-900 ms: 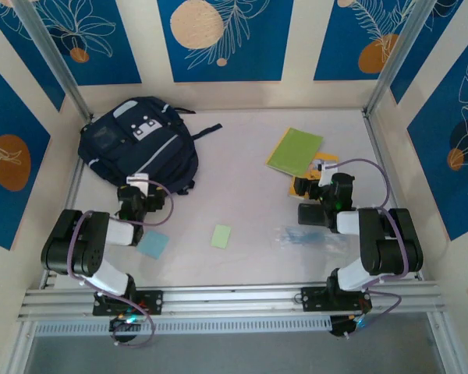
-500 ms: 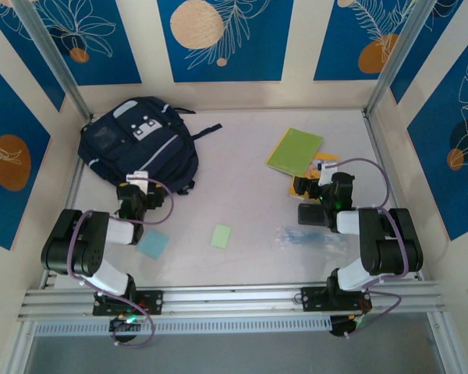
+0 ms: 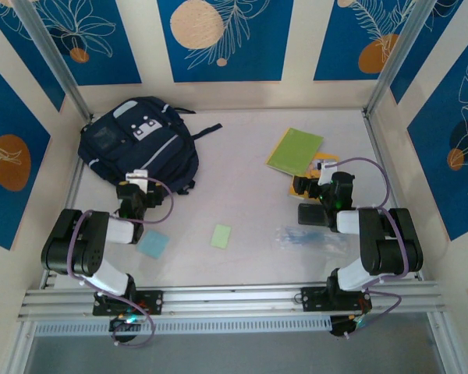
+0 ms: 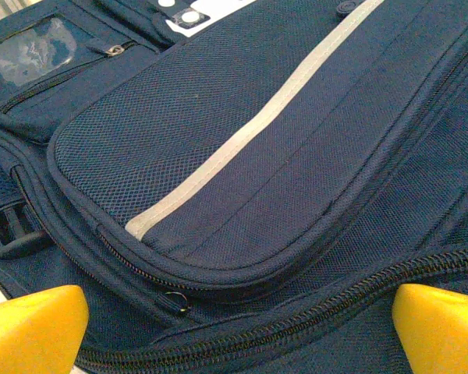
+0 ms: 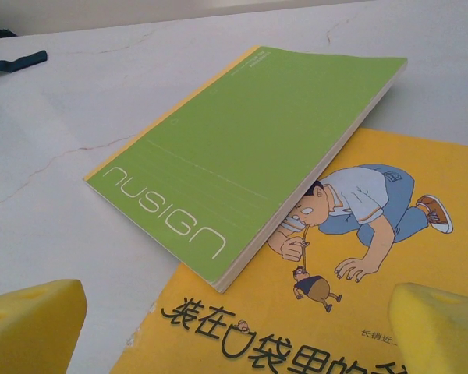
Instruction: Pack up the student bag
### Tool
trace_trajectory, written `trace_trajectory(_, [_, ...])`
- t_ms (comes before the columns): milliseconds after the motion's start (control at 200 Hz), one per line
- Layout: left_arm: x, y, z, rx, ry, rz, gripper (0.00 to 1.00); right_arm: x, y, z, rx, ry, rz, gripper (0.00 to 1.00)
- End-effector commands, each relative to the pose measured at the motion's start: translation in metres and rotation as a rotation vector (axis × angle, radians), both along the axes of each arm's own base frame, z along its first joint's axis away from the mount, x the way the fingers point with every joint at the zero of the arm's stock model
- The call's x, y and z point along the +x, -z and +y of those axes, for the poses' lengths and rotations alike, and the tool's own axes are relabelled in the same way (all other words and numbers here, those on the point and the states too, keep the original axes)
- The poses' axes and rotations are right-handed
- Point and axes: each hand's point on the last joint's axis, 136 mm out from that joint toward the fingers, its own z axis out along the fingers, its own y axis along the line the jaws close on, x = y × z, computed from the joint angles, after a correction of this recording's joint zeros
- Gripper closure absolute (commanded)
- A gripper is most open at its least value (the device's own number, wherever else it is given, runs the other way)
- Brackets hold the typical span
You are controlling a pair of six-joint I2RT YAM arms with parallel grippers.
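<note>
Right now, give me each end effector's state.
Left end effector: open, holding nothing, at the backpack.
Right end effector: open, holding nothing, facing the green notebook.

Navy backpack [image 3: 136,144] far-left on table [image 3: 242,195]. Left gripper [image 3: 132,187] at its near edge. Right gripper [image 3: 300,187] just beside green notebook [image 3: 295,151], which overlaps yellow book [image 3: 327,162].

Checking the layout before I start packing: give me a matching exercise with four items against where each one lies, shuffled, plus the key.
Items:
1. student bag
2. green notebook
3. yellow book
4. small green card

Places:
A. lying alone, near the middle
B. far left
C. right side, partly under another book
D. right side, resting on another book

Pairs: 1-B; 2-D; 3-C; 4-A
</note>
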Motion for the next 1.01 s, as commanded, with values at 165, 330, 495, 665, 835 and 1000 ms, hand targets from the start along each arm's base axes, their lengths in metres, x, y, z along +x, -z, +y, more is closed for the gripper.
trace_trajectory(165, [0.011, -0.056, 0.007, 0.016, -0.06, -0.053, 0.0, 0.016, -0.032, -0.009, -0.014, 0.099, 0.074, 0.0])
trace_trajectory(330, [0.01, -0.075, 0.0, -0.077, -0.109, 0.09, 0.0, 0.013, -0.046, 0.006, 0.015, 0.127, 0.174, 0.0])
trace_trajectory(495, [0.005, -0.083, -0.043, -0.181, -0.024, 0.231, 0.0, -0.003, -0.056, 0.03, 0.071, 0.141, 0.295, 0.0])
trace_trajectory(665, [0.002, -0.066, -0.095, -0.115, 0.105, 0.368, 0.0, -0.025, -0.058, 0.053, 0.202, 0.14, 0.459, 0.01])
trace_trajectory(835, [0.021, -0.039, -0.108, 0.053, 0.077, 0.486, 0.03, -0.042, -0.064, 0.078, 0.304, 0.078, 0.538, 0.02])
trace_trajectory(1000, [0.047, -0.014, -0.096, 0.188, -0.045, 0.554, 0.15, -0.051, -0.069, 0.087, 0.338, 0.047, 0.571, 0.04])
